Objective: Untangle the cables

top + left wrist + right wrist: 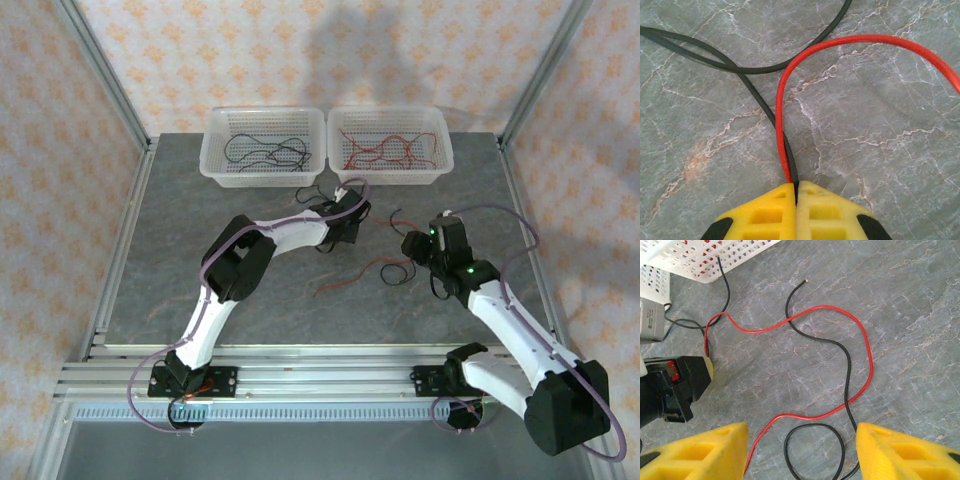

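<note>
Cables [350, 279], loose lot, on the grey marbled table [170, 220]. The red cable [867, 365] lies in a wide loop and is crossed twice by a black cable [845, 365], which curls into a small ring at 6 o'clock of the right wrist view. A second black cable [755, 95] runs beside the red one in the left wrist view. Left gripper [796, 186]: yellow fingers pressed together, clamped on the red cable and the second black cable where both enter the seam side by side; it is at 9 o'clock of the red loop. Right gripper [801, 440]: fingers well apart, gripping nothing, with red and black strands lying on the table between them. Sorted lot, at the table's 12 o'clock edge: left basket [265, 112], white and perforated, holding black cables [265, 152]; right basket [390, 110] just beside it, holding red cables [380, 152].
</note>
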`<action>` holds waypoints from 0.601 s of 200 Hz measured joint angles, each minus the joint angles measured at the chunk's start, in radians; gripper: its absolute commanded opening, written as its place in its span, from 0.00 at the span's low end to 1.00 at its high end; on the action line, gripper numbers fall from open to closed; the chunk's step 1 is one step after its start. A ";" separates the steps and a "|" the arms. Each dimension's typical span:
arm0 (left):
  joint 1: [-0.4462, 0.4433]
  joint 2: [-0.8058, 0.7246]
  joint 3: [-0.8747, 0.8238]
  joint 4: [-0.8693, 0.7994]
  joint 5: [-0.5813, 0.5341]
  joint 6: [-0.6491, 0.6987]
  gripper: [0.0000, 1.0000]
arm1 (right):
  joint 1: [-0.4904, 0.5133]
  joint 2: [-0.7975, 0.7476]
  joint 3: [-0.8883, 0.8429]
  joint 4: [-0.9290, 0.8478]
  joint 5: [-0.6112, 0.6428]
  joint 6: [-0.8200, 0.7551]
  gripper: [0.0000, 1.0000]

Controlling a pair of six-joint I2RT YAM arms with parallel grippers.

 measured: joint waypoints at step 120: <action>-0.322 -0.482 -0.440 -0.182 0.023 -0.161 0.46 | 0.000 -0.001 0.000 -0.008 0.000 0.000 0.58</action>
